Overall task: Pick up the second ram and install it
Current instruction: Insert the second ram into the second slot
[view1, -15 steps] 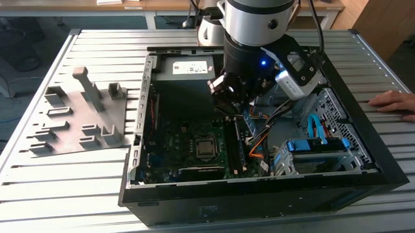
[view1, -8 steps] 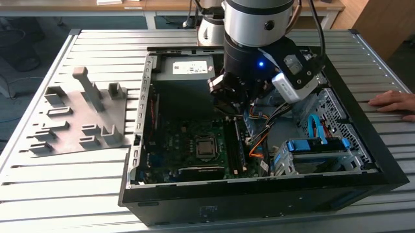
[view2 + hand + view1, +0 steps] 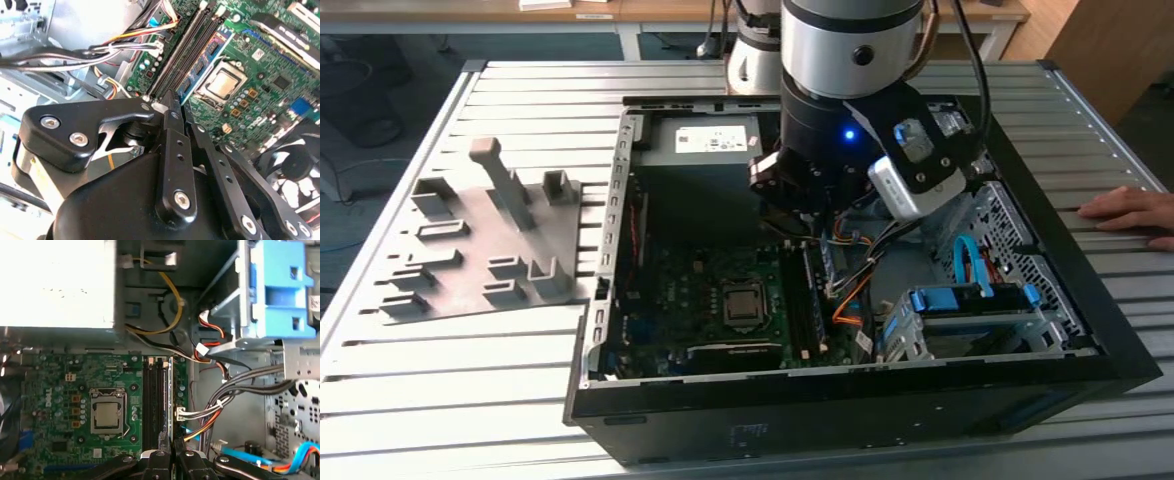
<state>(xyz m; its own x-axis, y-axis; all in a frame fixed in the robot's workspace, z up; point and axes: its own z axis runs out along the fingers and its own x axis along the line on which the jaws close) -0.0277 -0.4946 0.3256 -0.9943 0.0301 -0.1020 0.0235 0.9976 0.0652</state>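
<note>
Second ram (image 3: 205,64) stands on its long edge over the memory slots (image 3: 154,400), just beside the processor (image 3: 106,416). It is not seated in a slot, only held above one.

Tool (image 3: 170,442) is drawn nearly shut. Its two fingers pinch the thin upper edge of the board near its middle, and the board runs out from between them in both wrist views.

Handling, as judged:
- The board is light, stiff and thin.
- It is fragile at the chips on its faces and at the contact row on its lower edge. Neither should be gripped.
- The smooth faces give little purchase, so it may slip or tilt in the pinch.
- The bare upper edge at mid-length is the soundest hold and keeps the board square
</note>
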